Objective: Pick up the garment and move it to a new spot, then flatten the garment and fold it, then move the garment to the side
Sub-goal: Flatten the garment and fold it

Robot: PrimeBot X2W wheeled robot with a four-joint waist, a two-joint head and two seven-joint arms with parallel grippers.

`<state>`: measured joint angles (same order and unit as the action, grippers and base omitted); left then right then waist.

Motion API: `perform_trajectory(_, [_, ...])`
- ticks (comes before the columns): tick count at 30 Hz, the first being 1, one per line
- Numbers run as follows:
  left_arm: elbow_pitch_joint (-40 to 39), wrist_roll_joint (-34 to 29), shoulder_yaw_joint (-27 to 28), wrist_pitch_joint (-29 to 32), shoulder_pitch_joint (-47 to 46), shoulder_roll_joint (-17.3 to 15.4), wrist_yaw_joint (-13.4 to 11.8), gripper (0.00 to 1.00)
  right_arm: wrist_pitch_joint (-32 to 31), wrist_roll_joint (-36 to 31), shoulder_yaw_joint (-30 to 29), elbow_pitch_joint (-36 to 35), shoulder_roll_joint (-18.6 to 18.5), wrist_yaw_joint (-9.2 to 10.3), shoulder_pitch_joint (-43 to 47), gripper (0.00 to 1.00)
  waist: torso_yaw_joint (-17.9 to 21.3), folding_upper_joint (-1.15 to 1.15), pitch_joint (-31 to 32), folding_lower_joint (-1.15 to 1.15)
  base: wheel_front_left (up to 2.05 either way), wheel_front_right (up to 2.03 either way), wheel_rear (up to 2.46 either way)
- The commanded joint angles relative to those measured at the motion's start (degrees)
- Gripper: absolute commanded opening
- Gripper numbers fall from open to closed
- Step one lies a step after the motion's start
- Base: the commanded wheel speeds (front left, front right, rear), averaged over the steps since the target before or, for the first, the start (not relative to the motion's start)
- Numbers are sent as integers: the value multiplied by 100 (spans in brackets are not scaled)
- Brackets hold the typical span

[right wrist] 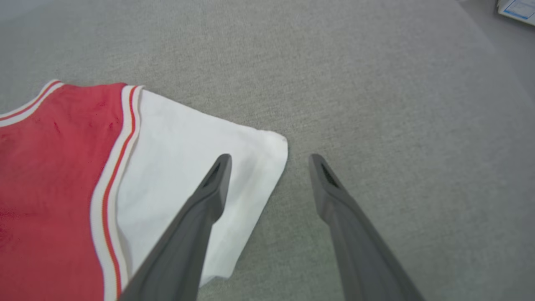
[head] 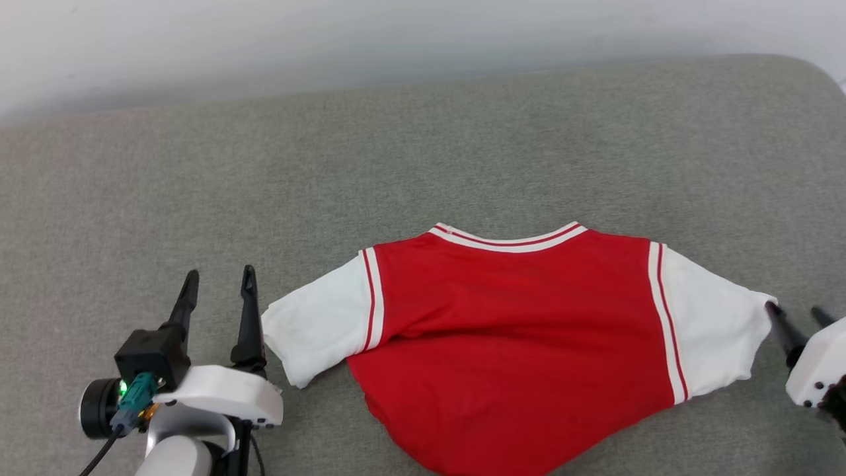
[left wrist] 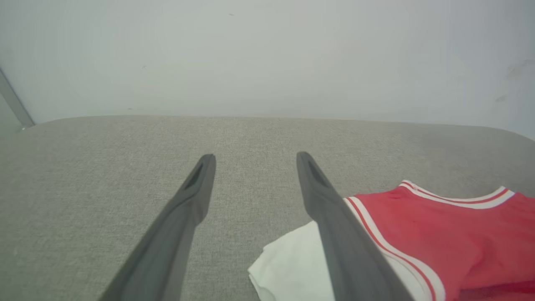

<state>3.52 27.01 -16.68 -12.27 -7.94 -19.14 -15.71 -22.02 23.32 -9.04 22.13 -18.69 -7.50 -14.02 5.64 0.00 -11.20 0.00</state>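
Two spread wide, empty: left end effector point(head: 219, 272), right end effector point(head: 794, 309); garment point(head: 515, 317) between

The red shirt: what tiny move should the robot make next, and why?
Probably lower the right gripper and pinch the edge of the white sleeve, to fold it inward: its jaws stand open astride that edge, and the garment lies spread with both sleeves sticking out.

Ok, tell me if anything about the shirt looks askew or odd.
The garment isn't flat: a crease crosses the red body from the sleeve by the left gripper, and that sleeve's lower corner is curled. Nothing looks damaged.
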Motion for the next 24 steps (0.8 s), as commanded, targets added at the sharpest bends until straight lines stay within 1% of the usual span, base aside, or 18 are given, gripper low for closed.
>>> perform_trajectory(1, [3,3,11,-6,80,-27,-24,100,134,-68,-42,-34,-17,2,-72,100,69,0,72,0,0,0,0])
perform_trajectory(6, [47,148,138,37,272,-118,-46,100,1470,-529,-130,-434,57,2,-38,100,190,0,302,0,0,0,0])
perform_trajectory(10, [70,270,201,183,382,-203,-9,100,2039,-890,83,-1041,209,2,249,100,252,0,513,0,0,0,0])
perform_trajectory(16, [142,495,245,605,345,-411,138,100,2290,-1061,642,-1995,470,2,767,100,347,0,779,0,0,0,0])
perform_trajectory(19, [188,588,240,853,260,-524,219,100,2224,-1088,902,-2349,577,2,1038,100,402,0,872,0,0,0,0])
perform_trajectory(22, [228,701,235,1132,222,-636,311,100,2162,-1079,1040,-2624,715,2,1243,100,477,0,963,0,0,0,0])
perform_trajectory(24, [223,777,170,1445,132,-747,396,100,2095,-1056,1101,-2759,805,2,1388,100,519,0,986,0,0,0,0])
